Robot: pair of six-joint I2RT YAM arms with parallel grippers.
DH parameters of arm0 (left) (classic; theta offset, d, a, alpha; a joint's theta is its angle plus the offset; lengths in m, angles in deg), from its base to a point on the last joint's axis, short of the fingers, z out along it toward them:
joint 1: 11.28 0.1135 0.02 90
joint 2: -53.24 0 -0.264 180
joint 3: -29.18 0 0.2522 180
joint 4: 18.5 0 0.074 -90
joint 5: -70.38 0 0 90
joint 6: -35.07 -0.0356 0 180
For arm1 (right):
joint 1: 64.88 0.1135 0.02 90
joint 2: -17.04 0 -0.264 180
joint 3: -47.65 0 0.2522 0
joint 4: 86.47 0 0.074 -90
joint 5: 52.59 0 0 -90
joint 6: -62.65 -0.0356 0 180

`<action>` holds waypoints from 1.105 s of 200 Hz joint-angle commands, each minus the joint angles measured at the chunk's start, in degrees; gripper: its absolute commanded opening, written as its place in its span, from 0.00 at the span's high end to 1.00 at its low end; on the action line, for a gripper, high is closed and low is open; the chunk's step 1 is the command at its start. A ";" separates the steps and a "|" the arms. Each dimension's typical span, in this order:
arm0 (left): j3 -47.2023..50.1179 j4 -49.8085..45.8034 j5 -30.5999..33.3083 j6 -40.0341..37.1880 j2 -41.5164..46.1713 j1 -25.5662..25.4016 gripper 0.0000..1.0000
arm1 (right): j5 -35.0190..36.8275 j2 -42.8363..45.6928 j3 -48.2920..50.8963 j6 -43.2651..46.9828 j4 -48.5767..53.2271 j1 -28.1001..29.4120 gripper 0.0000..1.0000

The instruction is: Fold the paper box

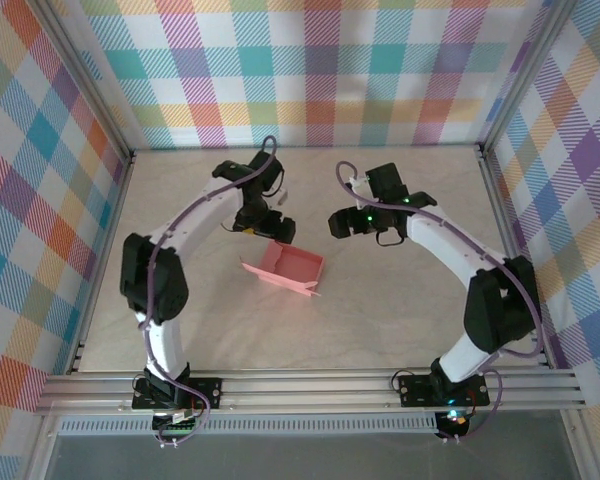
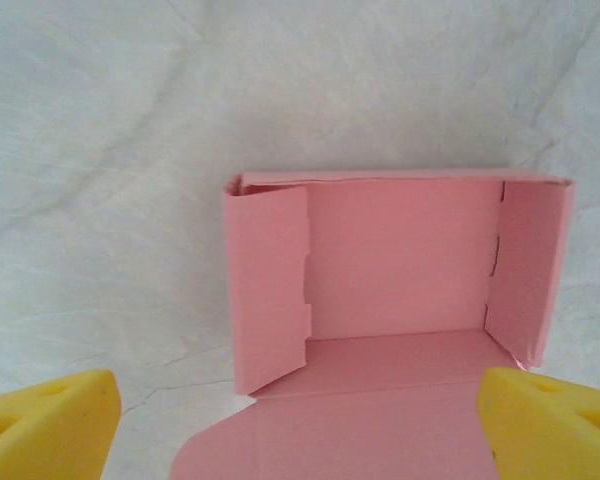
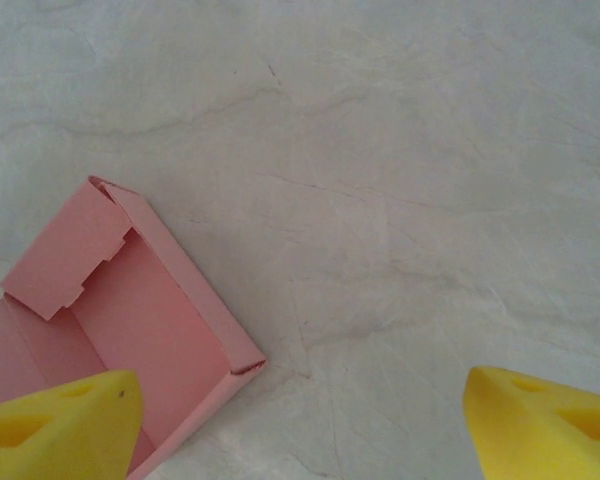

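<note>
The paper box (image 1: 292, 266) is salmon-pink card standing as an open tray in the middle of the table. In the left wrist view the paper box (image 2: 405, 260) shows its floor, its raised side walls and a loose flap (image 2: 330, 435) lying flat toward the camera. My left gripper (image 1: 270, 228) hovers at the box's far left edge. The left gripper (image 2: 300, 430) is open, its yellow fingertips (image 2: 45, 425) wide apart over the flap and gripping nothing. My right gripper (image 1: 346, 222) is open to the right of the box. The right gripper (image 3: 300, 425) sits over bare table, with one corner of the paper box (image 3: 130, 320) at lower left.
The pale marbled table (image 1: 380, 330) is ringed by checked cloth walls (image 1: 310, 70). An aluminium rail (image 1: 310, 385) carrying both arm bases runs along the near edge. Bare surface lies on every side of the box.
</note>
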 commanded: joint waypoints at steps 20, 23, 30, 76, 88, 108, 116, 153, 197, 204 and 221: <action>14.16 16.35 10.98 8.62 13.35 4.26 0.07 | 1.54 -8.93 -7.00 2.70 1.30 3.86 0.17; 15.52 17.24 11.61 8.95 14.55 4.58 0.05 | 1.64 -9.51 -7.32 2.69 1.31 4.31 0.18; 18.64 19.74 13.39 9.48 17.28 5.45 0.02 | 1.97 -10.86 -8.17 2.80 1.37 5.26 0.18; 35.15 29.22 18.63 14.76 33.44 10.66 0.00 | 6.04 -19.89 -15.14 4.48 4.23 12.49 0.19; 37.62 30.10 19.44 15.77 36.26 10.98 0.00 | 6.18 -21.95 -16.32 4.45 4.22 13.60 0.20; 39.41 29.99 19.58 16.18 38.20 11.33 0.00 | 6.80 -24.97 -18.24 3.57 4.41 14.30 0.22; 39.61 29.72 19.29 16.34 38.37 11.33 0.00 | 7.72 -26.14 -18.98 2.75 4.55 14.30 0.23; 40.51 31.38 15.71 16.65 38.04 11.33 0.00 | 16.51 -28.22 -20.91 -5.56 6.91 12.93 0.36; 40.12 33.55 10.87 17.05 35.36 11.33 0.00 | 18.43 -23.13 -13.97 -15.54 4.94 7.64 0.32; 40.32 34.01 10.39 17.14 35.04 11.33 0.00 | 18.69 -21.82 -12.25 -16.91 4.26 6.84 0.31; 40.76 35.17 8.71 17.83 34.18 11.25 0.00 | 18.62 -18.81 -8.28 -20.04 3.09 4.38 0.30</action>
